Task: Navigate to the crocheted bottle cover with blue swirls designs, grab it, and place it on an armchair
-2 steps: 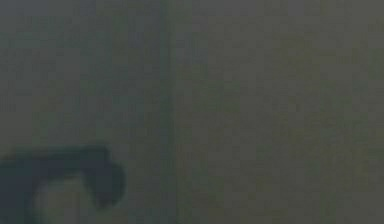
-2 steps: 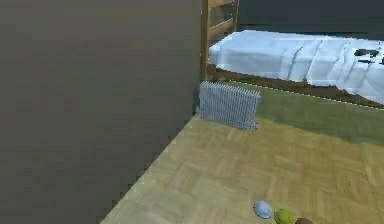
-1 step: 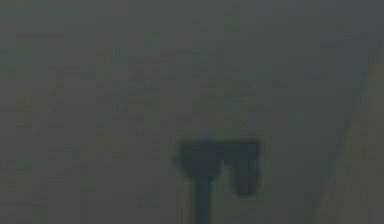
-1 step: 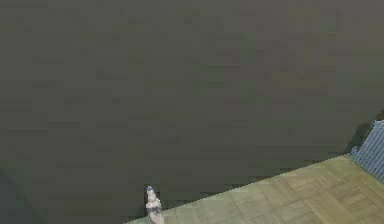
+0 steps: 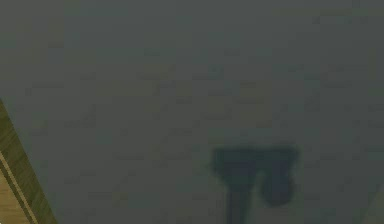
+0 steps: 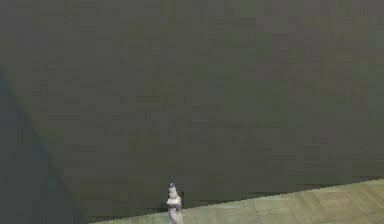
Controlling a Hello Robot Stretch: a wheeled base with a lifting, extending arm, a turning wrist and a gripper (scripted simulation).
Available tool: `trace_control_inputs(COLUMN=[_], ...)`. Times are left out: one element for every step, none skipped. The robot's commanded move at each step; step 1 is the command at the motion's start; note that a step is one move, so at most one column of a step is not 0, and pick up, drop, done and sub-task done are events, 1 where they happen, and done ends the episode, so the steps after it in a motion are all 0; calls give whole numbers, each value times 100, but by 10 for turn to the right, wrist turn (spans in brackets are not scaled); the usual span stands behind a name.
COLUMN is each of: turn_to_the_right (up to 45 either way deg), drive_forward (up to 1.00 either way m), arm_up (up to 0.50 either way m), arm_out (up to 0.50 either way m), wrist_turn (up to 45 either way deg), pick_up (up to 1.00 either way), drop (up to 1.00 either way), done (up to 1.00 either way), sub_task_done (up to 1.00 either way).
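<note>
Floorboards (image 5: pixel 14 168) edge the forward view's lower left under bare wall (image 5: pixel 190 80), so the robot probably faces it closely. At the arm side view's bottom centre a pale bottle-shaped thing (image 6: pixel 174 206) stands upright by the wall's foot, perhaps the cover awaiting pickup. I cannot tell the gripper's state.

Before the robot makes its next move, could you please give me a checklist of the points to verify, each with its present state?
1. Way ahead free: not ok. A grey wall stands across the forward view.
2. Drivable floor ahead: cannot tell. A strip of wooden floor lies at the forward view's lower left.
3. Target identified: cannot tell. A small pale bottle-shaped thing is at the arm side view's bottom edge; blue swirls cannot be made out.
4. That thing upright: ok.
5. Room on the arm side: not ok. A dark wall rises just behind the floor strip.
</note>
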Motion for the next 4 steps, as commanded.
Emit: trace_control_inputs(turn_to_the_right=[0, 0, 0, 0], drive_forward=[0, 0, 0, 0], arm_up=[14, 0, 0, 0], arm_out=[0, 36, 0, 0], wrist_turn=[0, 0, 450, 450], pick_up=[0, 0, 0, 0], drop=[0, 0, 0, 0], done=[0, 0, 0, 0], sub_task_done=[0, 0, 0, 0])
